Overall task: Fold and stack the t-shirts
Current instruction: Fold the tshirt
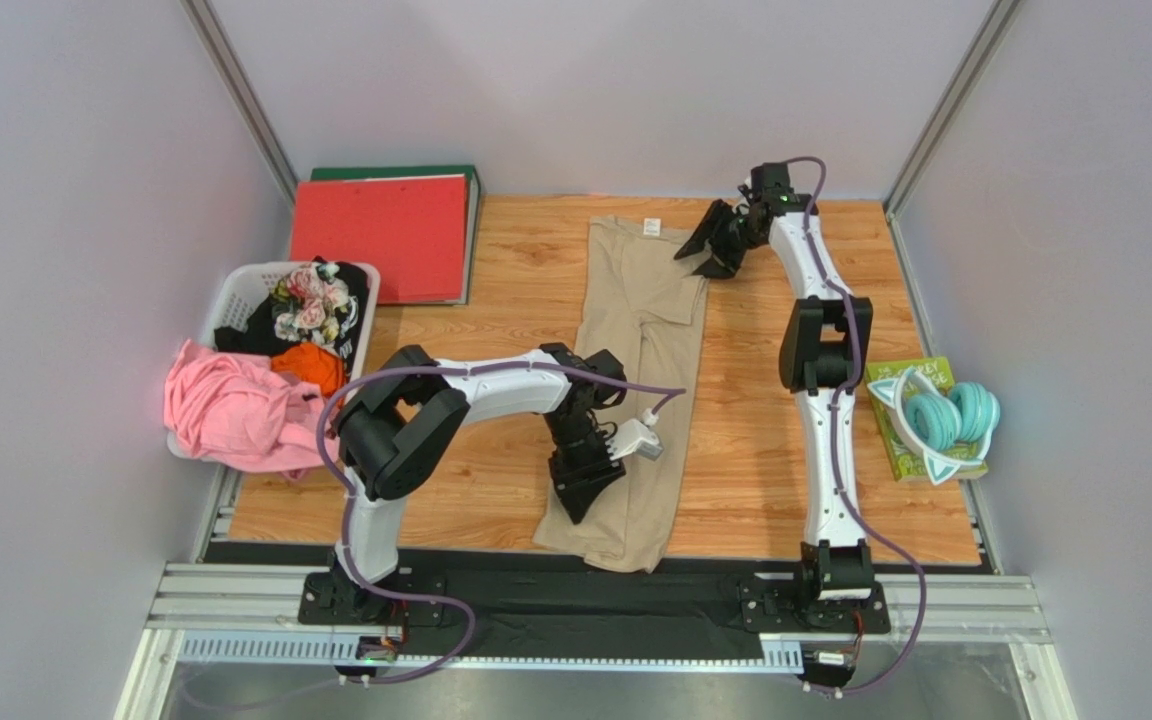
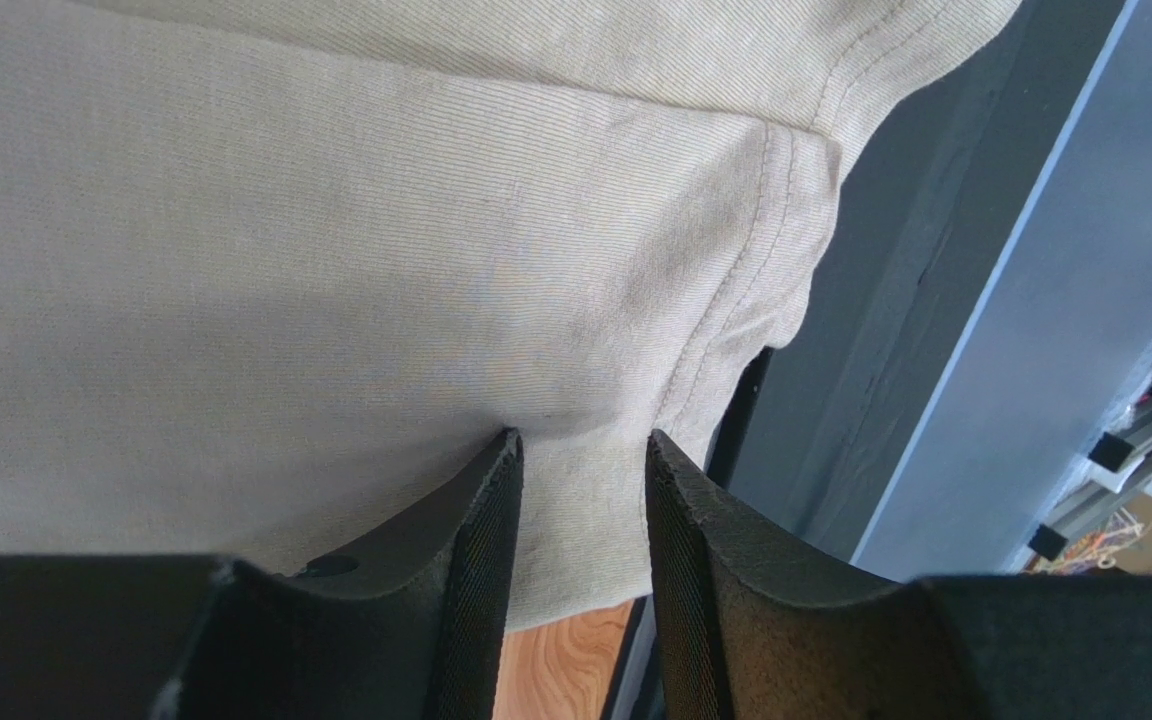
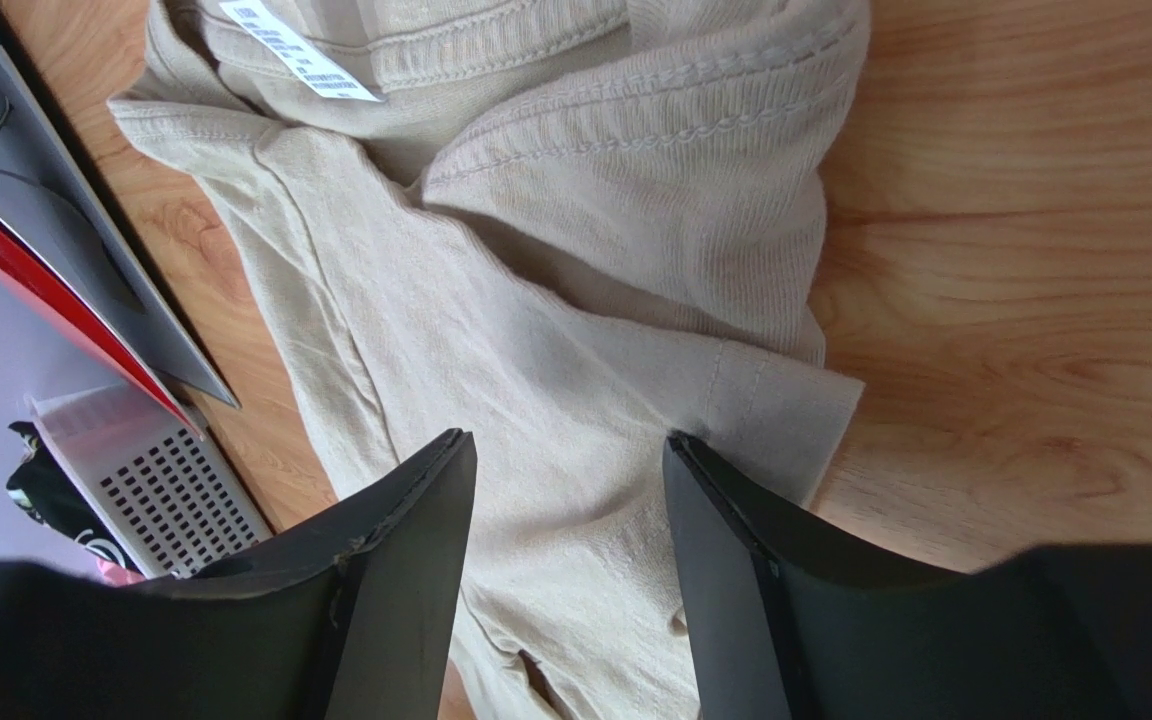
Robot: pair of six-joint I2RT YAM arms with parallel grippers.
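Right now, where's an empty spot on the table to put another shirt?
Biggest bare wood: between the tan t-shirt and the right arm. A smaller patch lies between the red binder and the t-shirt. The left side is crowded: laundry basket, pink cloth, left arm. Teal headphones fill the right edge.

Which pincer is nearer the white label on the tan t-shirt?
Right. The right pincer hovers just beside the white label at the collar; the left pincer is at the near end of the t-shirt.

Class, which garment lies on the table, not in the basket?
The tan tee, a long strip mid-table; the pink, orange and floral ones sit in or over the basket.
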